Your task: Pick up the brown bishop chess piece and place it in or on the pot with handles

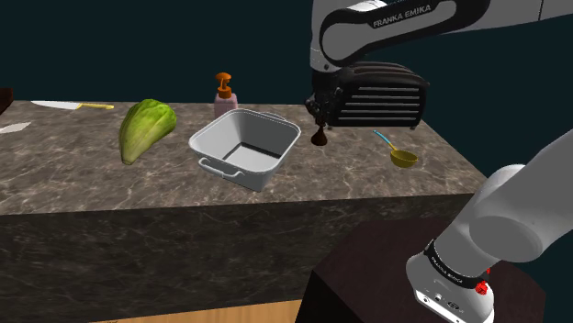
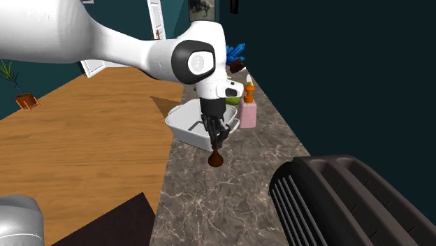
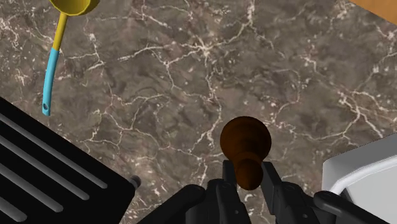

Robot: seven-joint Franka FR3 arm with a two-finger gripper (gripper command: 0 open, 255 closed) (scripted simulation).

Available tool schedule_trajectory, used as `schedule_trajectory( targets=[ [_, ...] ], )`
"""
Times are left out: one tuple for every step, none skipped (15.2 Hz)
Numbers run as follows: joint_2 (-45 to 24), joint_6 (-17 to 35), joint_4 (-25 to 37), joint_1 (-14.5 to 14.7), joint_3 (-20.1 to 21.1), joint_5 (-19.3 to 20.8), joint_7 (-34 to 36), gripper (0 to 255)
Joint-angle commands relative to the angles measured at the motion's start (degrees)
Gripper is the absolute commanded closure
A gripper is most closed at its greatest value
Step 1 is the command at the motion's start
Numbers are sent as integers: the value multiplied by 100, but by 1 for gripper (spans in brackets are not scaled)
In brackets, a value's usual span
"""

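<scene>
While the all-black two-finger gripper (image 3: pixel 249 181) clamps its fingers on the slim top of the brown, round-based bishop chess piece (image 3: pixel 245 140), the piece hangs base-down beneath the hand over the dark brown veined marble counter (image 3: pixel 159 83). Near the hand on one side stands the pale grey rectangular pot with handles (image 3: pixel 359 175), on the other the black slotted toaster (image 3: pixel 38 159); farther out lies a yellow scoop with a blue handle (image 3: pixel 56 44)
</scene>
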State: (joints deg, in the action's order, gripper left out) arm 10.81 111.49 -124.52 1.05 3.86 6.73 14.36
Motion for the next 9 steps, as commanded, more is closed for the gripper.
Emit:
schedule_trajectory(
  targets=[
    [38, -170, 132, 0, -3, -10, -26, 255],
    [53, -246, 193, 0, -3, -14, -36, 255],
    [67, -323, 256, 1, -3, -18, -45, 255],
    [80, -399, 320, 1, -3, -22, -54, 255],
    [92, -476, 385, 2, -2, -25, -63, 255],
    [103, -552, 451, 2, -2, -28, -72, 255],
    [112, -628, 519, 2, -2, -32, -81, 255],
    [120, -705, 588, 3, -2, -34, -89, 255],
    [127, -781, 658, 3, -1, -37, -98, 255]
  ],
)
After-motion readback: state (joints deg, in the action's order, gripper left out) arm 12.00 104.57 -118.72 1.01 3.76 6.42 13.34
